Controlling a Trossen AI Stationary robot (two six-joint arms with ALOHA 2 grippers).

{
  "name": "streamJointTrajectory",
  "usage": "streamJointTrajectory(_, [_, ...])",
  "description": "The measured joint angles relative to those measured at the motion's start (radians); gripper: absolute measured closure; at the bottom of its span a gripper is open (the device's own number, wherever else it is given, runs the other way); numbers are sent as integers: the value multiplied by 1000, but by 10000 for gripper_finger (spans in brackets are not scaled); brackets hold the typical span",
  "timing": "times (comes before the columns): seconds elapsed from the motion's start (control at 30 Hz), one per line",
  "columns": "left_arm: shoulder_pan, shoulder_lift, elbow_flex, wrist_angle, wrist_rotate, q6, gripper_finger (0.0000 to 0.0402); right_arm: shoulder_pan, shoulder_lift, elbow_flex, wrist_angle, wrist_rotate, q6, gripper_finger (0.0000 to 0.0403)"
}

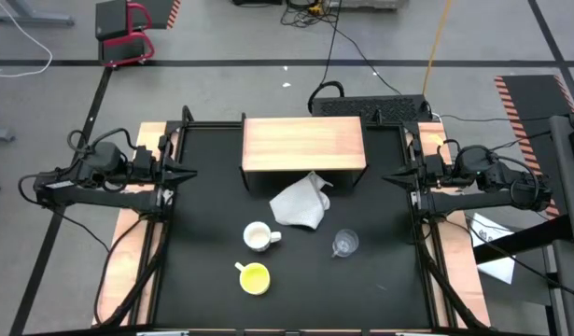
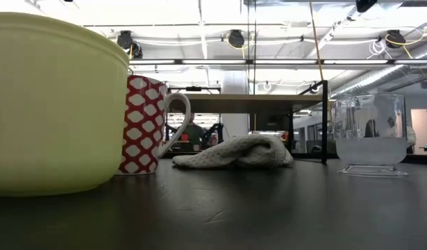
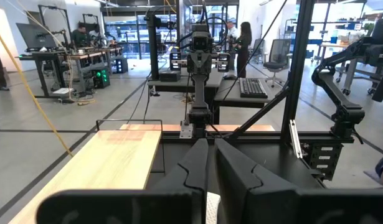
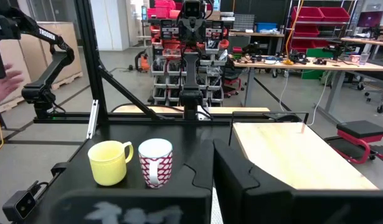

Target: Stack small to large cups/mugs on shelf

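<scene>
The light-wood shelf (image 1: 303, 142) is standing at the far middle of the surface. A white mug (image 1: 259, 237) patterned in red is sitting upright before it, a yellow cup (image 1: 254, 277) just nearer, and a clear glass cup (image 1: 344, 245), seemingly upright, apart to the right.

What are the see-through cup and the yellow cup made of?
The see-through cup looks like clear glass or plastic: the room shows through it, and its rim glints. The yellow cup looks like glazed ceramic, maybe plastic: smooth, solid, softly shiny.
</scene>
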Motion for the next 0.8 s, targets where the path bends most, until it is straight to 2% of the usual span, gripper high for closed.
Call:
streamJointTrajectory(0.47, [0,0,0,1,0,0,371,0,0,0,0,0,0,403])
streamJointTrajectory(0.8, [0,0,0,62,0,-3,371,0,0,0,0,0,0,403])
